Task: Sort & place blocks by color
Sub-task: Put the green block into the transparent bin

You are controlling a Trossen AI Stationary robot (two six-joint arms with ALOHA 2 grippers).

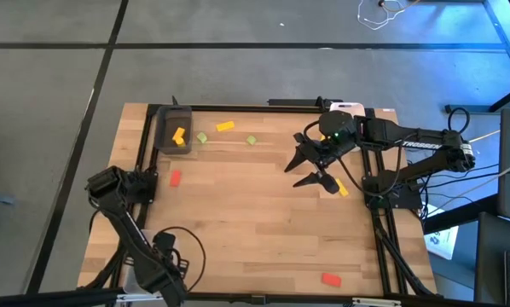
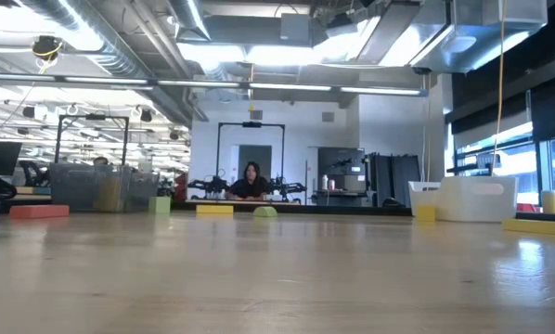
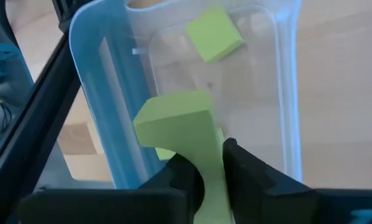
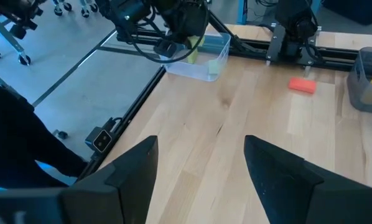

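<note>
Pale wood-grain tabletop; left claw pinching chunky green block, right claw wide.

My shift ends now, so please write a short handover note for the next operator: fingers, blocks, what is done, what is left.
Left gripper: fingers grip a green block over the clear tray; two green pieces lie inside.
Right gripper: open, empty, above the table beside a yellow bar.
Grey tray: holds a yellow block.
Left on the table: two green bits, the yellow bar, a yellow strip, two red blocks.
</note>
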